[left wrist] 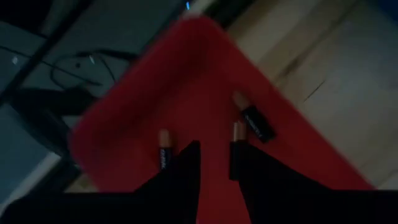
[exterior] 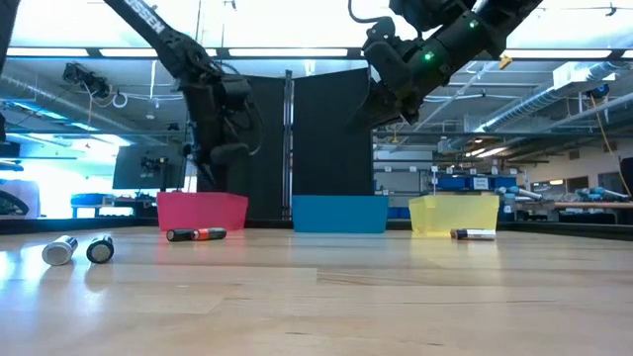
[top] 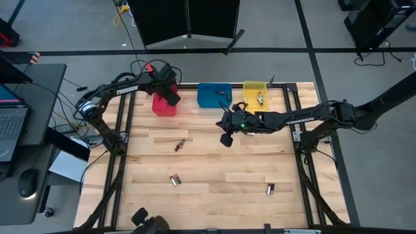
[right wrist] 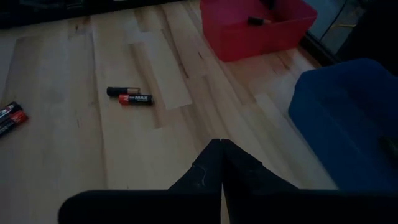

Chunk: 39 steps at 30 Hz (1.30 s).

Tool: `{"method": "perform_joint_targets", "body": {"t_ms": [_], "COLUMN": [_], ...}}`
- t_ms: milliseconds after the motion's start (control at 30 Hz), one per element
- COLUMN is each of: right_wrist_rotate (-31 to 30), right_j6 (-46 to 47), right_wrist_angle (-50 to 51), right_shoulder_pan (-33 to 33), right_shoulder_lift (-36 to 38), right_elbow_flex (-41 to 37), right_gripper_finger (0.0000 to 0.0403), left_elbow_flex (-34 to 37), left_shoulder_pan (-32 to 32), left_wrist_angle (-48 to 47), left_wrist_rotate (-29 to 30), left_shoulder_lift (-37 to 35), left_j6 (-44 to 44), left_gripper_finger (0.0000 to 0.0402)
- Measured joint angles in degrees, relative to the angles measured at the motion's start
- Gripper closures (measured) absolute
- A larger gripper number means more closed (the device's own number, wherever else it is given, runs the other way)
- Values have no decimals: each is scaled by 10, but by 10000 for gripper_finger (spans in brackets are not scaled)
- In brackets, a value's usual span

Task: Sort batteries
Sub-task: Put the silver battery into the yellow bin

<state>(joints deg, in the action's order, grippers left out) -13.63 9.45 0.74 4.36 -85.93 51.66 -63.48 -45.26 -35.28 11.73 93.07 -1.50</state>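
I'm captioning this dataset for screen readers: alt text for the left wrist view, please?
The left gripper, fingers parted, hovers over the red bin, where batteries lie on its floor. Light wooden table shows beyond the bin.

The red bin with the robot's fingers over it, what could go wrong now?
The left gripper hangs right over the red bin, fingers parted above batteries already inside. Dropping lower, it might bump them or nudge the bin. The right gripper, fingers shut, hovers over the table; loose batteries could roll if clipped.
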Motion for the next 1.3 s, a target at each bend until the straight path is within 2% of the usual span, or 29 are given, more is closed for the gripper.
{"method": "perform_joint_targets", "body": {"t_ms": [167,333,467,633,800,1033,1167,1300], "right_wrist_rotate": [15,17,37,74,104,105,105,104], "right_j6": [0,25,61,157,279,455,517,555], "right_wrist_angle": [90,251,387,496,523,557,557,550], "right_shoulder_pan": [-7,-40,-91,-185,-281,-372,-405,-434], "right_shoulder_lift": [8,9,9,9,8,7,7,7], "right_elbow_flex": [39,93,128,155,159,158,144,114], "right_gripper_finger": [375,369,359,327,255,117,48,8], "left_elbow_flex": [19,100,172,230,256,257,257,257], "left_shoulder_pan": [26,70,111,157,186,210,219,218], "left_wrist_angle": [46,162,246,294,316,317,317,316], "left_wrist_rotate": [7,7,7,7,8,9,11,14], "left_shoulder_lift": [-49,-114,-169,-224,-254,-252,-252,-252], "left_j6": [5,15,17,35,51,63,63,63], "left_gripper_finger": [292,291,291,291,291,291,291,291]}}
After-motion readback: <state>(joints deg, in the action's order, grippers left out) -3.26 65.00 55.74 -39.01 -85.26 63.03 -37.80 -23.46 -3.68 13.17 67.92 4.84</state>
